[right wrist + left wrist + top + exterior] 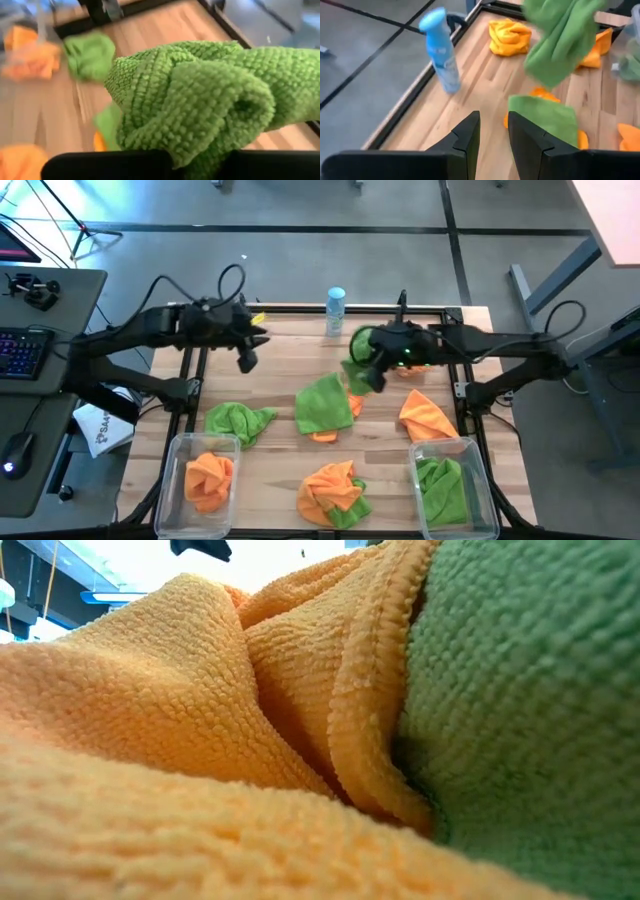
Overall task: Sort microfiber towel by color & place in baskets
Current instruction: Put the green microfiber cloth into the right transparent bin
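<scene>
Green towel (200,100) clamped in right gripper (372,375); left gripper (492,135) parted, empty

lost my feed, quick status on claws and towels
Right claw shut on green towel, lifted at table's far side. Left claw open, empty, near bottle. Loose towels remain on table; nothing blocking.

Soft cloths, hard wood

The green microfiber towel (200,100) looks bumpy and fluffy; the table (280,350) is smooth wood; the baskets (200,445) are clear plastic.
</scene>
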Controlling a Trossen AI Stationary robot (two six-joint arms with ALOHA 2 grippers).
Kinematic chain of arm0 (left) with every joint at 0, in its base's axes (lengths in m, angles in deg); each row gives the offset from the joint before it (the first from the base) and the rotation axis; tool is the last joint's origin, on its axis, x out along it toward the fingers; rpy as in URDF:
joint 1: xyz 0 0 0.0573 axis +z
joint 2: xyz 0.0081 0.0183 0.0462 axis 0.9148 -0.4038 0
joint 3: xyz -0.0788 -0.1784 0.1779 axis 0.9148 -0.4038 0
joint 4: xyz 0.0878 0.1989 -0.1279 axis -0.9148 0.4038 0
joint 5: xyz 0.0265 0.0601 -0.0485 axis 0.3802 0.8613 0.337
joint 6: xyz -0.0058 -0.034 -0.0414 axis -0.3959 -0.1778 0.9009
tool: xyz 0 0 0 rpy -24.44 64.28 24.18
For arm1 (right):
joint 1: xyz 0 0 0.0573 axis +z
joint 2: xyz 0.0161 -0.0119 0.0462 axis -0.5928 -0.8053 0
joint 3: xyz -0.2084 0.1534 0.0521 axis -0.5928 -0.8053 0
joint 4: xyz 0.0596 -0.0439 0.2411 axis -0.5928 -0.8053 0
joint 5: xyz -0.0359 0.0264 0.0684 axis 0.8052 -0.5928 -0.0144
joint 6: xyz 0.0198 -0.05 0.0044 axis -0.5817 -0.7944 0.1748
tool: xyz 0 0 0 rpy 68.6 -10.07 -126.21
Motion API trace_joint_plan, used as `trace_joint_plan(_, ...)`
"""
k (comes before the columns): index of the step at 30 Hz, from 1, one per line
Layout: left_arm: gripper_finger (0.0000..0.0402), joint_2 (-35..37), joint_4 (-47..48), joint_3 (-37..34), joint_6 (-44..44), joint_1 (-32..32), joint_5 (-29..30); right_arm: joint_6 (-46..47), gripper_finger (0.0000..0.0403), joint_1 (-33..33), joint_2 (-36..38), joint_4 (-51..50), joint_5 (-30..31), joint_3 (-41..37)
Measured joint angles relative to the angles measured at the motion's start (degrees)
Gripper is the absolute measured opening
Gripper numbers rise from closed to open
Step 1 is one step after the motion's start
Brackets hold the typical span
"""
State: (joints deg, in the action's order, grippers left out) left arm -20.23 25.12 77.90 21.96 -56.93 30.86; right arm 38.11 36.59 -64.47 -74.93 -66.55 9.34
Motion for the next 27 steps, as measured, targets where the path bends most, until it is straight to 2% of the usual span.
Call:
trace_joint_plan(6,0.0090,12.43,-9.21,-15.72,1.63,-0.09,-2.04,15.24,0.0003,8.22,-0.36,-26.31,0.21,13.88)
trace_joint_plan(12,0.0090,20.85,-17.76,-25.48,2.03,-0.09,-3.32,36.30,0.0001,20.37,-0.50,-45.68,0.07,21.61)
trace_joint_plan(16,0.0090,22.78,-18.79,-28.17,3.01,0.00,-2.79,44.27,0.0001,28.07,-0.54,-45.13,-1.12,21.59)
trace_joint_plan(20,0.0090,22.79,-18.88,-28.46,2.91,0.00,-1.73,48.05,0.0001,35.15,-1.09,-45.13,-8.90,18.73)
trace_joint_plan(25,0.0090,22.77,-21.46,-28.44,0.52,0.00,-1.61,56.11,0.0000,44.65,-1.14,-45.00,-18.24,11.19)
trace_joint_plan(27,0.0090,22.79,-22.65,-28.44,0.29,0.00,-1.55,58.20,0.0000,47.75,-1.09,-43.97,-20.03,7.70)
